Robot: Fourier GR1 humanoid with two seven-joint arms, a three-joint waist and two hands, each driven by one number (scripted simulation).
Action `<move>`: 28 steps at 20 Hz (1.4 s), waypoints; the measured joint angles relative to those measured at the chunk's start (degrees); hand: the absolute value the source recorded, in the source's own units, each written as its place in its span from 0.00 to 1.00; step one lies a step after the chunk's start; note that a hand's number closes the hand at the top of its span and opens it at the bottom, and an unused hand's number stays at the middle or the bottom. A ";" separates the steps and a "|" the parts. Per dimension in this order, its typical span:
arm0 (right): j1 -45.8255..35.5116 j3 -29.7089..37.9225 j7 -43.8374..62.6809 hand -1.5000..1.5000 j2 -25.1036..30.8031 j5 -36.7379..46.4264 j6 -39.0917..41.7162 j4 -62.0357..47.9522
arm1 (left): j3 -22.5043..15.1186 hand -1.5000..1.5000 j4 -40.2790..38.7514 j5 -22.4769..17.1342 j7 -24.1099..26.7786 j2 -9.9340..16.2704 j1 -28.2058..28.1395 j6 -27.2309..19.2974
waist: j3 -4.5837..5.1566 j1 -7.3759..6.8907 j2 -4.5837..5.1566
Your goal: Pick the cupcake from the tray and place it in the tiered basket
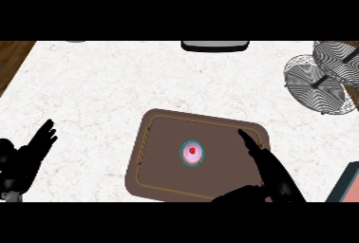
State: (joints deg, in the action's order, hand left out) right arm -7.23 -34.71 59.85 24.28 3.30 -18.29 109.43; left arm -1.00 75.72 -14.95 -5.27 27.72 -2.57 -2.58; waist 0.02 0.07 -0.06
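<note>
A cupcake (192,153) with pink icing, a red dot on top and a teal wrapper stands near the middle of a brown tray (160,137). My right hand (270,173) hovers over the tray's right part, fingers straight and pointing up the view, thumb reaching left along the lower edge; it is open and a short way right of the cupcake, not touching it. The wire tiered basket (322,78) stands at the far right of the counter. My left hand (24,159) rests open at the left edge, fingers up.
A dark rectangular appliance (215,45) sits at the counter's far edge. A pink object with a teal rim (347,186) shows at the lower right. Wooden floor (10,59) borders the white marble counter on the left.
</note>
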 measured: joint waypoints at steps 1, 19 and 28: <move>0.74 0.06 -0.63 0.00 -0.63 0.03 0.18 -0.69 | 0.39 0.50 -1.06 0.31 0.29 -0.22 0.80 0.37 | 0.00 0.01 0.01; 6.16 4.98 -7.63 0.00 -11.62 6.83 7.58 -7.03 | 5.72 0.50 2.90 7.13 -1.97 -5.54 -1.15 3.63 | -0.02 -0.15 0.03; 3.26 7.25 -10.34 0.00 -19.18 10.79 8.51 -15.56 | 8.44 0.50 1.79 9.07 -2.26 -7.06 0.01 6.35 | -0.02 -0.18 0.05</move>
State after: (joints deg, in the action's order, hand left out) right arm -3.97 -27.46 49.52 5.10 14.09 -9.78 93.87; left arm 7.44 77.51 -5.88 -7.54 20.66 -2.57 3.77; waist 0.00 -0.11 -0.01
